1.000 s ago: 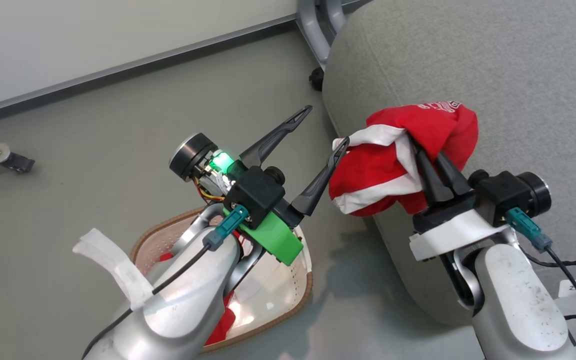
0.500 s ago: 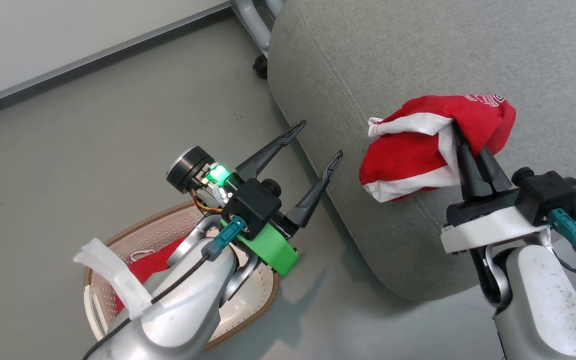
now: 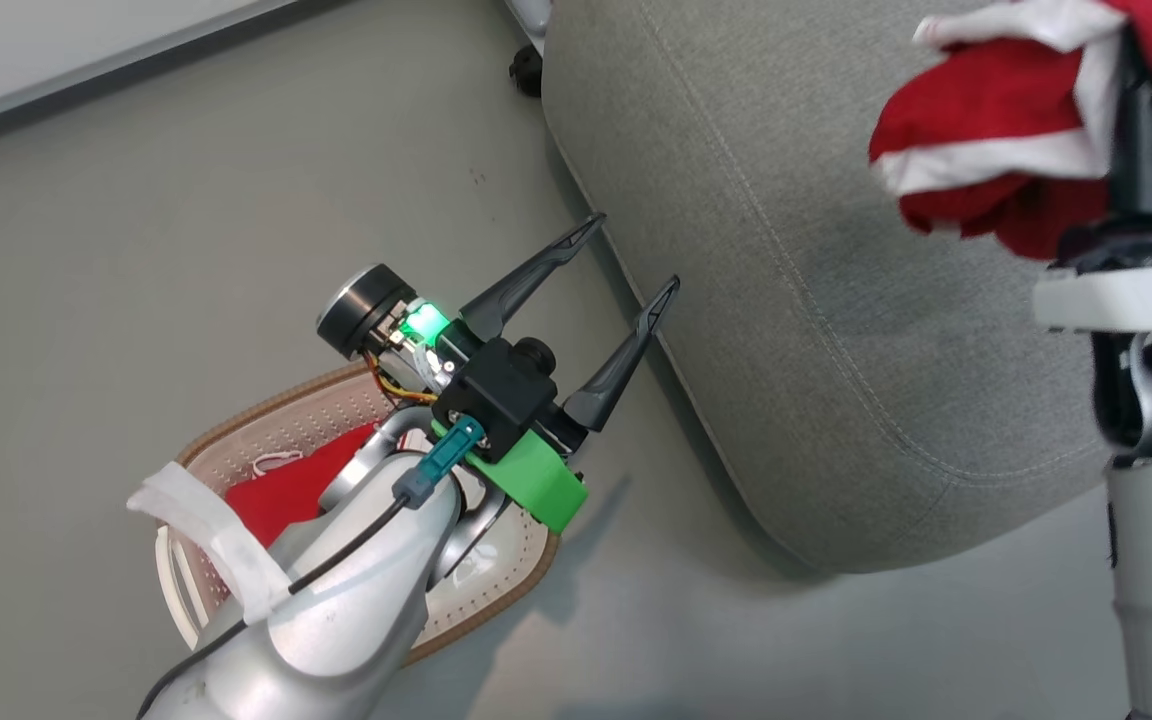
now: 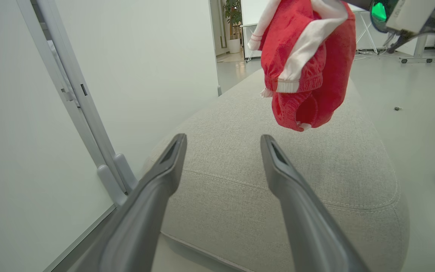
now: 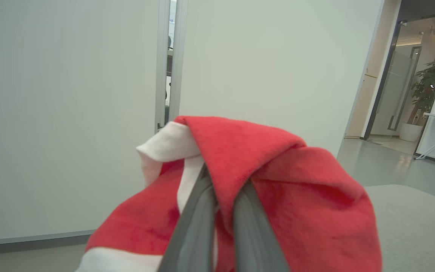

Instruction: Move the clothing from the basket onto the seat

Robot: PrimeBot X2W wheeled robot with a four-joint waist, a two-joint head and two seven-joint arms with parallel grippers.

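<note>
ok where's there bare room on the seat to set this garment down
The seat's whole top is bare, from the stitched seam to under the hanging garment. Crowded: the basket, holding another red garment, left arm above it.

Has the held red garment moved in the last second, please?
Yes. The red garment was at the left edge of the seat; it is now further in, over the seat.

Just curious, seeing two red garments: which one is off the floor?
The red-and-white garment pinched in the right gripper, hanging above the grey seat. The other red garment lies in the basket on the floor.
</note>
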